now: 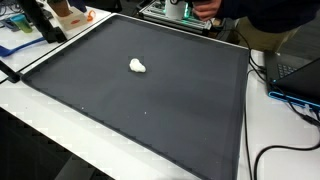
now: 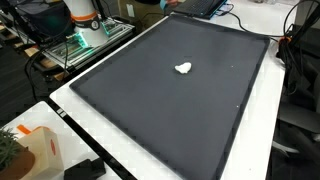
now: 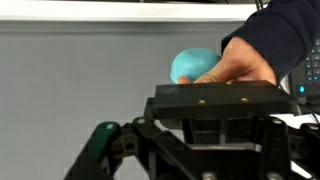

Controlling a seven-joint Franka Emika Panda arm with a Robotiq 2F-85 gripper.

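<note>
The robot's hand [image 3: 212, 120] was shown only in the wrist view, where its black body and dark linkages filled the lower part of the picture. Whether it was released or clenched could not be told, because the fingertips were not clearly shown. Nothing was seen to be grasped by it. Just above its flat top plate, a teal ball [image 3: 192, 64] was held by a person's fingers [image 3: 238, 66], which came out of a dark blue sleeve [image 3: 285, 30]. Whether the ball touched the plate could not be decided.

The work was judged to be at an early point. The teal ball was not yet taken over by the hand and was carried by the person alone. In both exterior views a white lump [image 1: 137, 66] was found lying alone near the middle of a black mat [image 1: 180, 110], well apart from its edges and touched by nothing.

The ball was seen as round and smooth, with a matt skin, and it was judged to be perhaps of rubber or foam. The white lump was irregular and looked crumpled, but it was too small for its material to be named. The mat was flat and rectangular with a thin raised border, and it was spread over a smooth white counter [image 1: 30, 125].
</note>
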